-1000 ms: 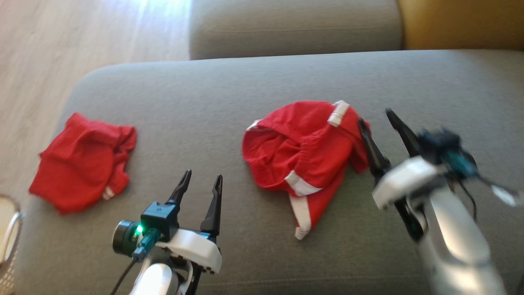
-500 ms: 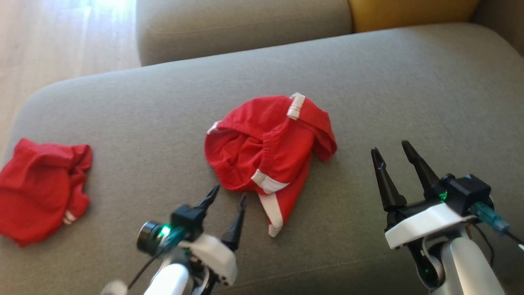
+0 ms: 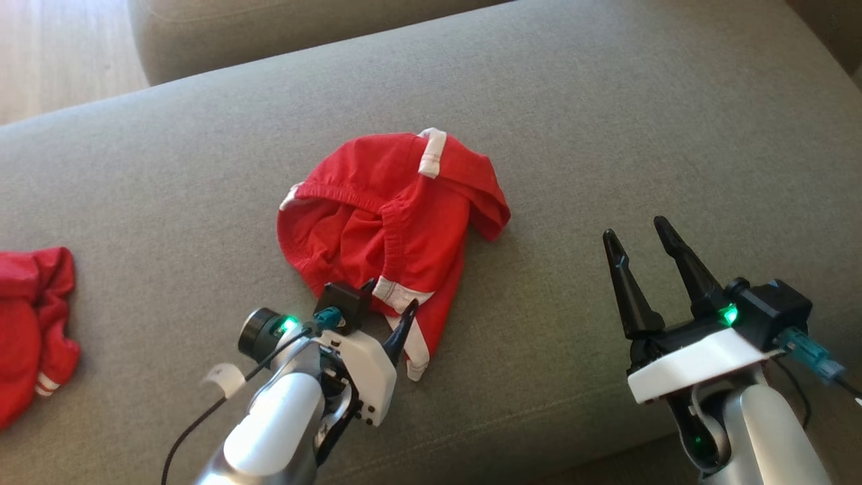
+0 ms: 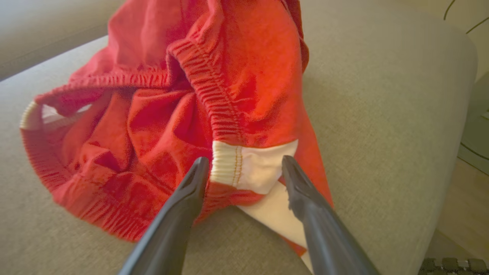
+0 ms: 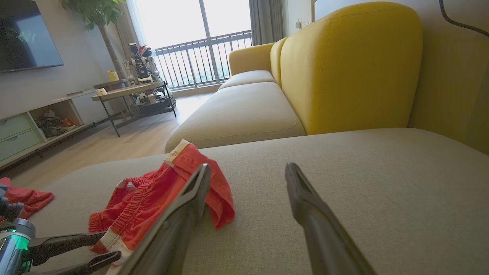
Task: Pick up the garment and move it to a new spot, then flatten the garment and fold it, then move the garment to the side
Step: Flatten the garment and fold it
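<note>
A crumpled red garment (image 3: 390,202) with white trim lies in the middle of the grey sofa cushion (image 3: 606,121). My left gripper (image 3: 390,296) is open at the garment's near edge. In the left wrist view the left gripper (image 4: 244,162) has its fingertips on either side of a white band of the garment (image 4: 229,76), touching or just above the cloth. My right gripper (image 3: 634,229) stands open over bare cushion, well to the right of the garment. In the right wrist view the right gripper (image 5: 247,167) holds nothing, and the garment (image 5: 153,198) lies to its left.
A second red garment (image 3: 30,323) lies bunched at the cushion's left end. Another grey seat (image 3: 269,27) and wooden floor (image 3: 54,47) lie beyond. A yellow backrest (image 5: 344,65) rises behind the cushion. A low table (image 5: 130,91) stands further out on the floor.
The head camera has swung, shifting the whole picture left. My left gripper moved right and down to the garment's near edge. My right gripper drew back from the garment's right side. Both stayed open.
</note>
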You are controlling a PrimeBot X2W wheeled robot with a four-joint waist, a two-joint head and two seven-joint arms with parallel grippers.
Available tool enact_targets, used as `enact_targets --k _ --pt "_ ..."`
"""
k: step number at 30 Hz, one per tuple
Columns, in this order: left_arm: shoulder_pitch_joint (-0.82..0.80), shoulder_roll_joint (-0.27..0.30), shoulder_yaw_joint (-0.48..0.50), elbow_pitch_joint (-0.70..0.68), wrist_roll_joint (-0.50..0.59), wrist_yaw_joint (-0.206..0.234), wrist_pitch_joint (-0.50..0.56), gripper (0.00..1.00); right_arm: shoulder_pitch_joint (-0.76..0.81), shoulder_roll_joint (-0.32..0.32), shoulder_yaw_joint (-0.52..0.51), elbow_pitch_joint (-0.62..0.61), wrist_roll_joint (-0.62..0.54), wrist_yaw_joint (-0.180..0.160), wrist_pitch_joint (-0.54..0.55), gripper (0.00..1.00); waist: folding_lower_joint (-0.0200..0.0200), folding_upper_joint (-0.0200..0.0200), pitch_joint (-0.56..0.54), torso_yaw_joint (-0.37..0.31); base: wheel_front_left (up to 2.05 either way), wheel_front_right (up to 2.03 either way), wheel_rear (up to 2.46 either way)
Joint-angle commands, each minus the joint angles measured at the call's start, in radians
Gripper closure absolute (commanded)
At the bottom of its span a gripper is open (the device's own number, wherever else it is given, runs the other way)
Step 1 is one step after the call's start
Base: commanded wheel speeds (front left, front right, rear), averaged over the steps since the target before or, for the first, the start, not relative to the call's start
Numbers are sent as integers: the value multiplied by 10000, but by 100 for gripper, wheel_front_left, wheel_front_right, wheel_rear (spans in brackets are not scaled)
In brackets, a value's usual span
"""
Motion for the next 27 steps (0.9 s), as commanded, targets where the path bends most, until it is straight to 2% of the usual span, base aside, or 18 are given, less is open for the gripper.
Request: enact_targets --k 1,2,6,8,11,13,16,17,21,24,27 --pt "-564 36 243 -60 -26 -37 35 77 -214 21 237 -390 85 -4 -86 0 -1 0 50 -51 0 0 0" --pt "-646 36 254 59 -38 -18 18 100 -225 21 235 -381 85 -4 -100 0 -1 0 58 -56 0 0 0" --pt "-930 33 322 180 -125 106 -402 100 -222 21 163 -324 92 -4 -166 0 -1 0 16 34 0 0 0" --pt "-1068 30 202 24 -195 36 -707 100 -222 21 124 -248 76 -4 -191 0 -1 0 -37 105 0 0 0" --pt "-1258 26 -200 -826 -888 -147 -1085 100 -252 21 -21 -58 48 -4 -232 0 -1 0 -194 191 0 0 0" --pt "-1531 25 -398 -1516 -1407 -122 -1254 100 -300 21 -121 85 69 -4 -268 0 -1 0 -308 213 0 0 0" --pt "-2202 24 -437 -2503 -2142 474 -1443 100 -368 21 -132 292 98 -4 -314 0 -1 0 -487 185 0 0 0" --pt "-2202 24 -437 -2503 -2142 474 -1443 100 -368 21 -132 292 98 -4 -314 0 -1 0 -487 185 0 0 0" --pt "-3076 24 92 -3825 -2468 1378 -1495 100 -511 21 -24 410 194 -4 -399 0 -1 0 -535 180 0 0 0" --pt "-3211 23 839 -4393 -2272 1529 -1499 100 -607 21 -31 461 235 -4 -475 0 -1 0 -507 311 0 0 0" --pt "-2821 201 1510 -4364 -2104 1300 -1500 100 -653 21 -37 512 251 -4 -548 0 -1 0 -480 486 0 0 0"
